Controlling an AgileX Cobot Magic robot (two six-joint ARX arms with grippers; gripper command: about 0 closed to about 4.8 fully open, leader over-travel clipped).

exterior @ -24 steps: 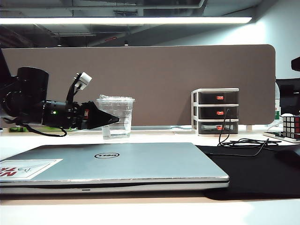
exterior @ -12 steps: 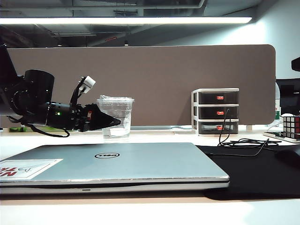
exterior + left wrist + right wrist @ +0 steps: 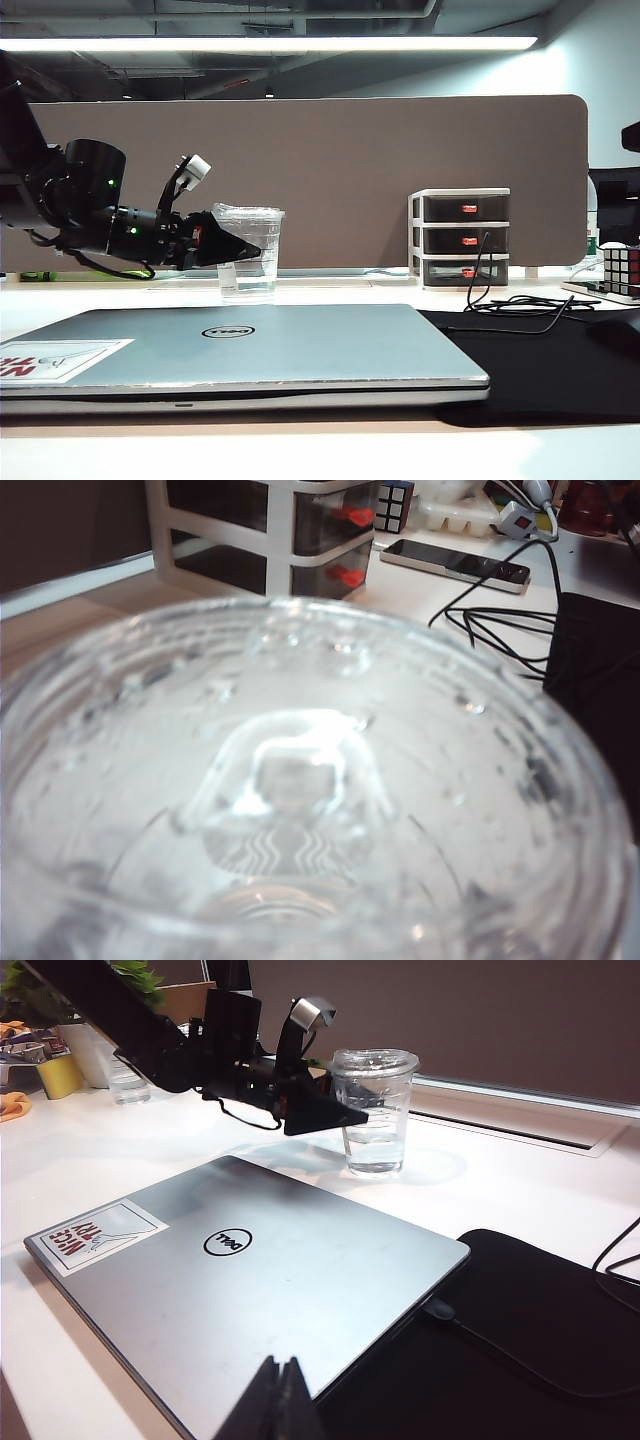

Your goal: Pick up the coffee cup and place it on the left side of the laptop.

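The coffee cup (image 3: pixel 252 250) is a clear lidded plastic cup with a little water, standing upright on the white desk behind the laptop (image 3: pixel 300 345). The laptop is a closed silver Dell. My left gripper (image 3: pixel 255 250) reaches in level from the left, and its near black finger overlaps the cup's side. The jaws stand wide open with the cup partly between them; the far finger is hidden. In the left wrist view the coffee cup (image 3: pixel 300 780) fills the frame and no fingers show. My right gripper (image 3: pixel 280 1365) hovers shut off to the right of the laptop (image 3: pixel 260 1280), far from the coffee cup (image 3: pixel 378 1110).
A small drawer unit (image 3: pixel 460 235) stands at the back right with black cables (image 3: pixel 510 300) trailing onto a black mat (image 3: pixel 560 370). A Rubik's cube (image 3: pixel 622 268) is at the far right. A brown partition (image 3: pixel 350 150) closes the back. A white pot (image 3: pixel 60 1075) and a small glass (image 3: pixel 130 1080) stand left.
My left gripper has moved right and slightly up, so its near finger now overlaps more of the cup. The cup and the laptop have stayed put.
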